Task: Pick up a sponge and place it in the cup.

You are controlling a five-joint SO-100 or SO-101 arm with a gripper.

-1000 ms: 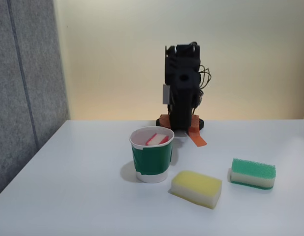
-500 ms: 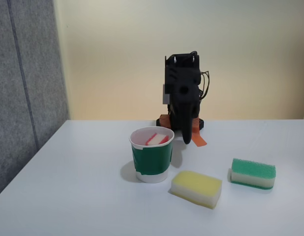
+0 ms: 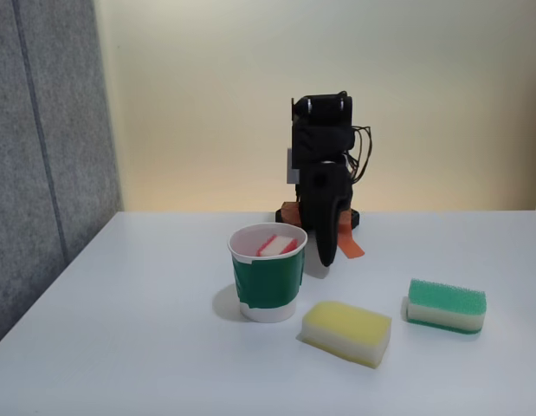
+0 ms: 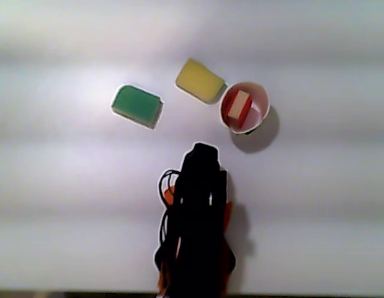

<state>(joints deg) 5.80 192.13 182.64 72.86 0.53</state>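
Sponge (image 3: 274,246) and cup (image 3: 268,282) are already together — we see the red-topped block leaning inside the cup in the fixed view, and from above it lies tilted across the cup's mouth (image 4: 239,108), red edge showing. What has changed over the last second is the arm: it was folded high above its base, and now its end effector (image 3: 325,256) has swung down to hang just behind and to the right of the cup, tip close to the table (image 3: 146,347). It carries nothing, but it faces us edge-on as a dark shape, so we cannot tell how far its jaws stand apart. We judge the placing done and the arm settling toward rest. The yellow sponge (image 3: 346,332) and green sponge (image 3: 447,305) lie untouched on the table — well apart from the arm.
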